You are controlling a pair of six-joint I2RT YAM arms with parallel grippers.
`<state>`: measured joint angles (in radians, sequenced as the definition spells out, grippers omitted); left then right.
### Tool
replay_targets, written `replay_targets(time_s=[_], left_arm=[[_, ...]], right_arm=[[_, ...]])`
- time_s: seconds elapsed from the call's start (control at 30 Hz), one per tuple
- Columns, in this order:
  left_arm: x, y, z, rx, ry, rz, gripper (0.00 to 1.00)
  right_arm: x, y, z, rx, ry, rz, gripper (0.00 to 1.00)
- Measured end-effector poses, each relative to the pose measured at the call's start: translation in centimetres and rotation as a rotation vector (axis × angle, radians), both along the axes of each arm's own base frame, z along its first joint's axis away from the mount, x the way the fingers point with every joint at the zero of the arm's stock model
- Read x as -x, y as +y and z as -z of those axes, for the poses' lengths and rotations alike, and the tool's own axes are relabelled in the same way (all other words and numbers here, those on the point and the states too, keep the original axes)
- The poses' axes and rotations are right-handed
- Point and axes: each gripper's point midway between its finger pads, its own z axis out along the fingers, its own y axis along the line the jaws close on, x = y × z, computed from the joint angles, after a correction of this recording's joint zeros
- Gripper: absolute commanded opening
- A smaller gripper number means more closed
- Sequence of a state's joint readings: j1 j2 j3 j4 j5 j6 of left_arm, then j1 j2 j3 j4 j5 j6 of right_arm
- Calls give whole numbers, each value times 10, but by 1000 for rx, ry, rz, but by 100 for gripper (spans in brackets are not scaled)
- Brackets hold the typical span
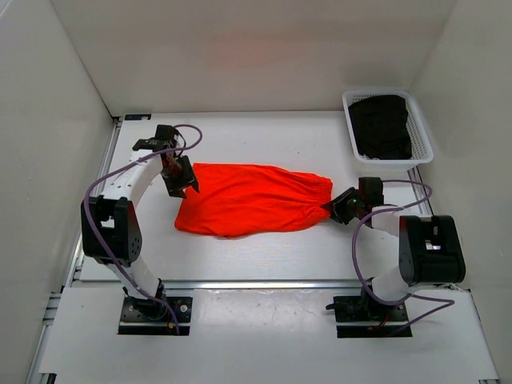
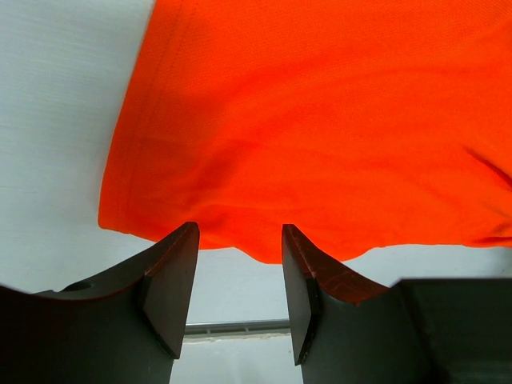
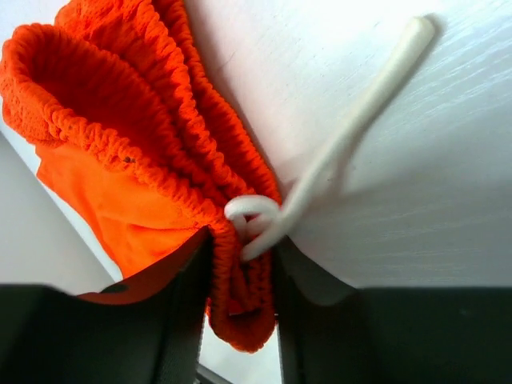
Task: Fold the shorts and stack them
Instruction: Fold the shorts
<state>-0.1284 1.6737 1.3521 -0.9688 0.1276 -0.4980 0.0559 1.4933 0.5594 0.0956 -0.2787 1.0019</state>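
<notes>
Right gripper [image 3: 240, 268] clamped on bunched waistband of shorts [image 1: 252, 198], at 3 o'clock end of garment; white drawstring [image 3: 352, 120] looped at fingertips. Left gripper [image 2: 240, 236] at 9 o'clock end, jaws apart, nothing between them, hem just beyond tips. Shorts spread flat at centre of table [image 1: 280, 256]. Basket [image 1: 424, 152] holding dark cloth [image 1: 382, 126] at 1 o'clock.

The shorts [image 1: 252, 198] lie on the table [image 1: 280, 256] between left pincer [image 1: 182, 186] and right pincer [image 1: 332, 206]; basket [image 1: 424, 148] behind, at right.
</notes>
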Motion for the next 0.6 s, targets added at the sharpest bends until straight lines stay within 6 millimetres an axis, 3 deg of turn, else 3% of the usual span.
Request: replay_targets(time_s=[0.17,0.23,0.43,0.6], left_arm=[[-1,2,8,-17,22,-4,57],[-1,3,12,-20,32,-5,57],[-3,5,31,-28,88,-12,54],[-12,13,54,-36,146,-36,54]], right_arm=[[-1,-4,0,43,-16,-1,7],[0,-10,-1,82,-19,-1,2],[-9,-31,-21,249,-23,-34,0],[-29,-43,-63,367,-93,-86,0]])
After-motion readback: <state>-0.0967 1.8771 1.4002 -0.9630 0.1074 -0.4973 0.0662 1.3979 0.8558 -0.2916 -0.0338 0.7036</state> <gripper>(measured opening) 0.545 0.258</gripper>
